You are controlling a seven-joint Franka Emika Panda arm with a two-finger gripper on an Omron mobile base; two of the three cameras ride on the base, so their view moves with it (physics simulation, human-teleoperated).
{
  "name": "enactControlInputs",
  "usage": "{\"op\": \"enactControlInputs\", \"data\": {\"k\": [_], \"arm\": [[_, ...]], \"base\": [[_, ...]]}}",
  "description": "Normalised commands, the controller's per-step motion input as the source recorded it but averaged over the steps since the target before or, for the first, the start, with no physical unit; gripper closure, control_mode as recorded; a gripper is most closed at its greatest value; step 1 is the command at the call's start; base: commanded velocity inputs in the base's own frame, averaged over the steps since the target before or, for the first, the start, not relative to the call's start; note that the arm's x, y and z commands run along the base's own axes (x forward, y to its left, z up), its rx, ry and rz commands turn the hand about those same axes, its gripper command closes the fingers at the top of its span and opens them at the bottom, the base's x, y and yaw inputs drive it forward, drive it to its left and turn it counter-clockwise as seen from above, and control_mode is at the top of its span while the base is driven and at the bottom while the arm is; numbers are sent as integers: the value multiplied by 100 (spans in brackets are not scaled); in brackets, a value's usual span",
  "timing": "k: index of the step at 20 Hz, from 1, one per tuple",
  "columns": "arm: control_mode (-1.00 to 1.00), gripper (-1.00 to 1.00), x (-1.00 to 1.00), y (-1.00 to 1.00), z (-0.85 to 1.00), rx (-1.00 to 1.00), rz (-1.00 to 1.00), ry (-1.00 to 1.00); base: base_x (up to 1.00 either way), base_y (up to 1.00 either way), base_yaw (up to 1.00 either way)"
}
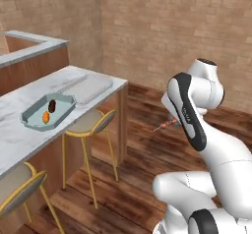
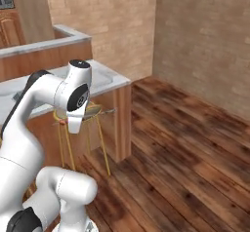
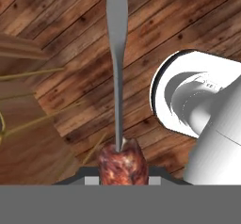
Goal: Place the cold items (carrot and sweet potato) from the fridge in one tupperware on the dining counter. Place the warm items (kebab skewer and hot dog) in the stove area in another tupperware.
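Countertop (image 1: 29,134) of grey marble carries two tupperware trays near its far corner. Nearer tray (image 1: 30,120) holds the sweet potato (image 1: 51,105) and carrot (image 1: 45,117); the farther tray (image 1: 91,88) sits by the end edge. Gripper (image 3: 122,178) pinches the kebab skewer (image 3: 121,164) by its meat, out over the wooden floor (image 2: 185,148), beside the stool (image 1: 91,122).

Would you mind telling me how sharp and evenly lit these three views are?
Left base view: soft, even light, no shadows under the stools, slightly blurred textures. Right base view: equally flat, no glare on the counter. Hand view: the kebab skewer is close and sharp-edged, its meat coarse, with no shadow on the floor.
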Motion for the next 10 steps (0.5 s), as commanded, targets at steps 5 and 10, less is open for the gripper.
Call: {"op": "enactControlInputs", "data": {"k": [5, 10], "arm": [[100, 100, 0, 0, 0, 0, 0, 0], [100, 100, 0, 0, 0, 0, 0, 0]], "base": [[100, -52, 37], [100, -43, 42]]}}
